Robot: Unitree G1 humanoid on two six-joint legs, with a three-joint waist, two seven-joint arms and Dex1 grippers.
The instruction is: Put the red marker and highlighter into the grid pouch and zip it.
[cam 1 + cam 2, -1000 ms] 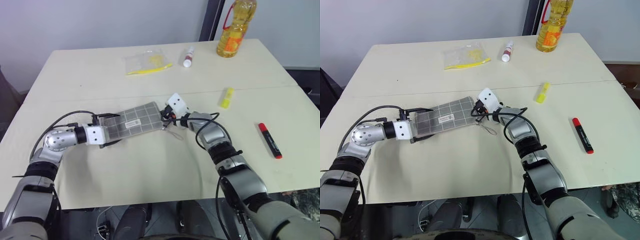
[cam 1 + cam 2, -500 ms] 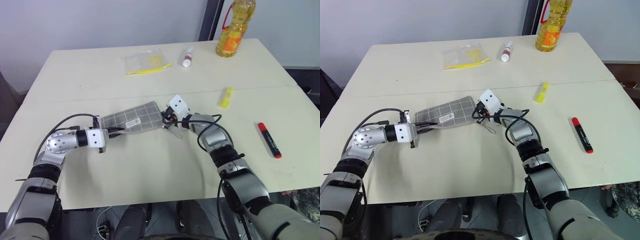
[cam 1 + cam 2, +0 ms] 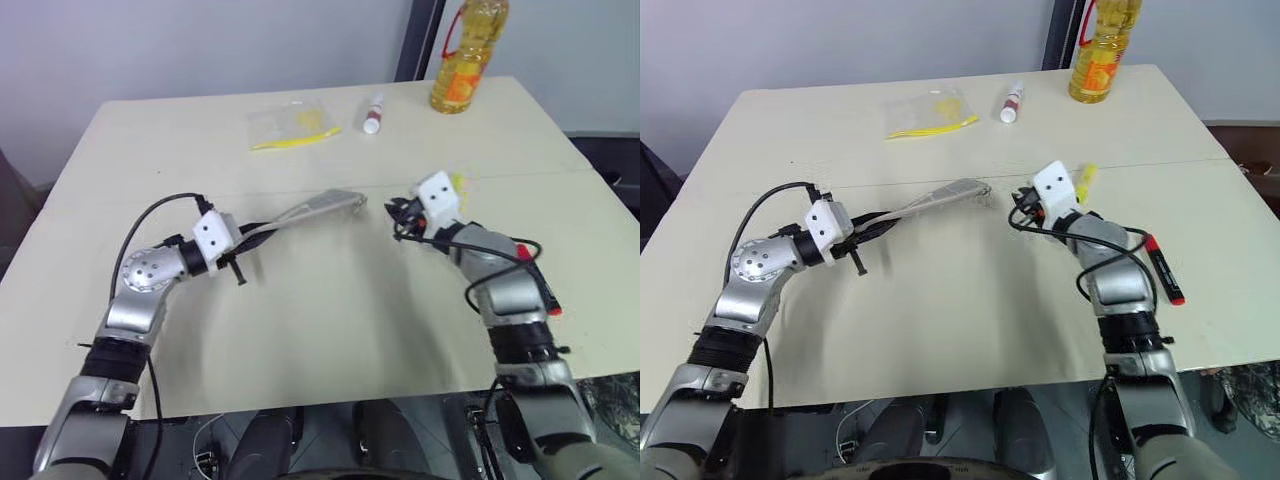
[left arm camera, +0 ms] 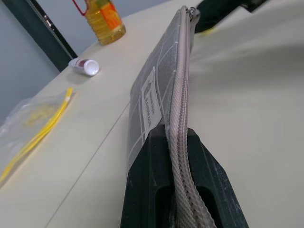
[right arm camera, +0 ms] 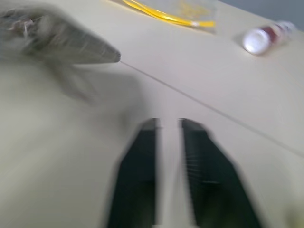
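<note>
The grid pouch (image 3: 322, 206) hangs above the table, turned on edge with its zipper on top. My left gripper (image 3: 250, 235) is shut on its near end; in the left wrist view the black fingers (image 4: 152, 185) clamp the zipper edge of the pouch (image 4: 159, 85). My right gripper (image 3: 397, 215) stands a little right of the pouch's far end, apart from it. Its fingers (image 5: 142, 156) are open with nothing between them. The yellow highlighter (image 3: 1086, 176) lies just behind it. The red marker (image 3: 1162, 268) lies beside my right forearm.
An oil bottle (image 3: 462, 55) stands at the table's far right. A white tube with a red band (image 3: 373, 112) and a clear bag with a yellow item (image 3: 295, 125) lie at the far edge. A seam crosses the table (image 3: 330, 330).
My left gripper has lifted the pouch, rolled it onto its edge and carried it right. My right gripper has let go of the pouch's end, opened and swung away to the right.
</note>
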